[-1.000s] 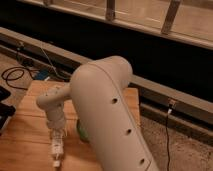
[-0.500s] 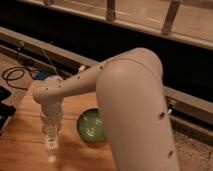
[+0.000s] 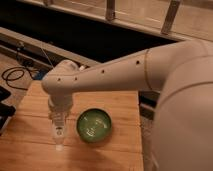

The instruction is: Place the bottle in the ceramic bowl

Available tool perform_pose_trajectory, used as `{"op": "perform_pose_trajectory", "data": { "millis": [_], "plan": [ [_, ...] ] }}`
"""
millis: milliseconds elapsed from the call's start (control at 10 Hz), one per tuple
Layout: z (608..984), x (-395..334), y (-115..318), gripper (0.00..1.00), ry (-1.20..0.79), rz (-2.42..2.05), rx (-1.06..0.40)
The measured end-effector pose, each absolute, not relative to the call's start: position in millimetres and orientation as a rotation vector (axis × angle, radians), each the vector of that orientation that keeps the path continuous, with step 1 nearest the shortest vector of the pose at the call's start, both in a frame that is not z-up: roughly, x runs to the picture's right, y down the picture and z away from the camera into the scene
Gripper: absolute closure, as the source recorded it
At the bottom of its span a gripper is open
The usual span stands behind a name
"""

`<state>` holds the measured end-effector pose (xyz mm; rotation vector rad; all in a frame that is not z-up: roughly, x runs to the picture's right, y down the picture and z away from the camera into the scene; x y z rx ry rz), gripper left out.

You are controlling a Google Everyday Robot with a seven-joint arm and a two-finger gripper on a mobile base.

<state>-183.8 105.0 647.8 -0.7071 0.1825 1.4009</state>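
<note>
Step in hand (judged): carrying the slim white plastic bottle across to the round glossy green ceramic bowl.

Current state:
- Gripper hanging from the wrist over the pale wooden desk, left of the bowl, clamped on the upper part of the bottle.
- Bottle roughly upright, cap end down, just beside the left rim of the bowl but apart from it, so not yet over the opening.
- Cannot tell whether the cap end touches the desk or hangs above it.
- Bowl empty, resting on the desk.

Recommended procedure:
1. Raise first, if needed, to bring the cap end above the dark rim. Avoid a sideways push against the bowl wall (likely to slide or tip the bowl).
2. Traverse to the right until centred over the shiny green inside.
3. Lower slowly, and stop once the cap end is well inside or resting on the bottom.
4. Expect a tight fit, since the bottle looks nearly as long as the bowl is wide. Tilt towards the far wall before release, where the wrist allows.
5. Open the gripper gently. Never drop from height onto glazed ceramic — prone to bounce and roll out.
6. Withdraw straight up, clear of the bottle.
</note>
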Motion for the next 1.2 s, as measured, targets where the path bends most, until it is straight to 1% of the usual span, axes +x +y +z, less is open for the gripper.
{"op": "perform_pose_trajectory", "data": {
  "millis": [400,800,1000,1200],
  "plan": [
    [646,-175,100,1.0,0.175,1.417,-0.7],
    [655,-161,95,1.0,0.185,1.484,-0.693],
    [679,-129,80,1.0,0.219,1.582,-0.69],
    [713,-91,83,1.0,0.276,1.688,-0.698]
  ]
}}
